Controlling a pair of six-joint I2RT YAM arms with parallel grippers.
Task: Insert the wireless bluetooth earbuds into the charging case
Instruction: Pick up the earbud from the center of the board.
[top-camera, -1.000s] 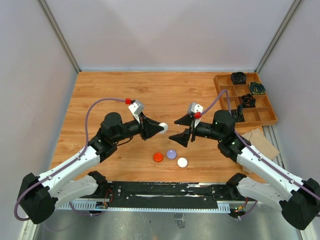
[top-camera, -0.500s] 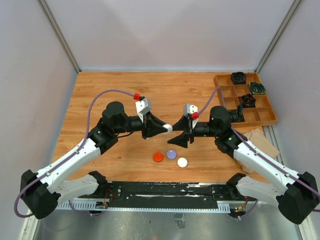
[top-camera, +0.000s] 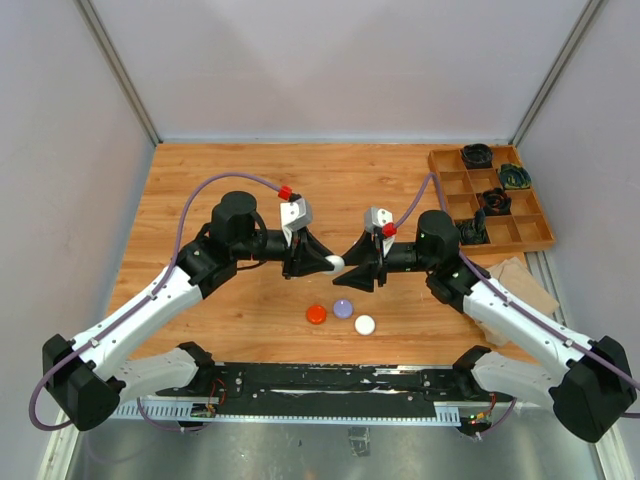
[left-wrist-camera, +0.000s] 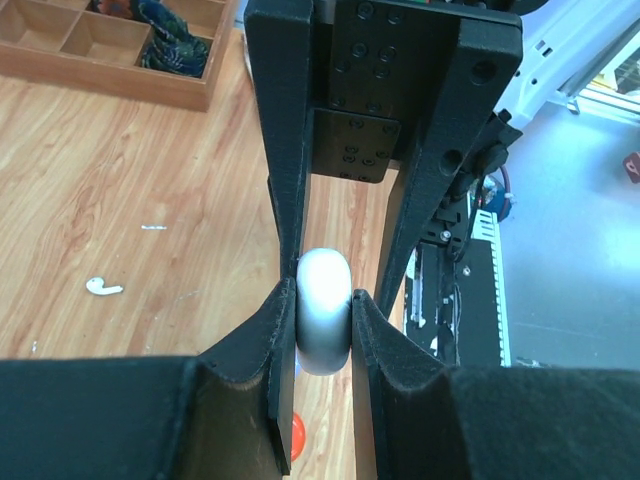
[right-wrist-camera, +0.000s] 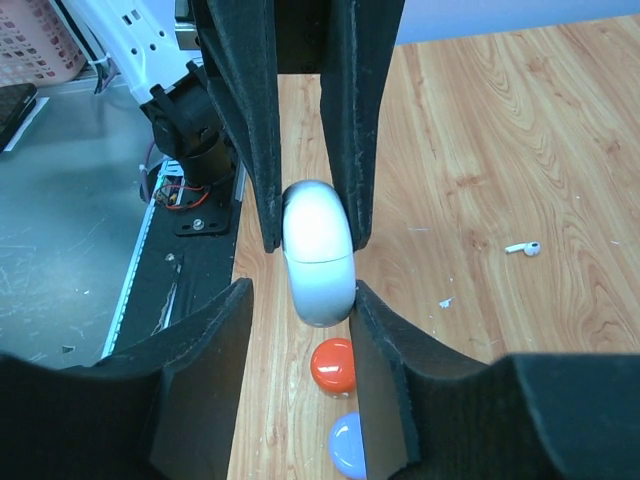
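the left gripper (top-camera: 333, 264) is clamped on the white case (left-wrist-camera: 324, 322), pinching it by its flat faces and holding it up off the table (top-camera: 220, 180). a second ago the right gripper (top-camera: 354, 268) hung apart from it with a clear gap. both arms have since swung inward and now meet nose to nose. the right fingers (right-wrist-camera: 225, 340) are partly open and straddle the same case without closing on it. i'd read that as a hand-over, or a two-handed try at opening the lid, so nothing is in the case yet.

from above you only get the two black noses with the white case between them. a red puck (top-camera: 316, 314), a lilac puck (top-camera: 343, 308) and a white puck (top-camera: 365, 324) lie on the wood just nearer the bases, and the tray (top-camera: 490, 235) sits far off to the right. the wrist views add what that hides. the right one shows a faint line across the case and a gap beside one pad. both show a lone white earbud (right-wrist-camera: 522, 247) lying on the wood, well apart from the case.
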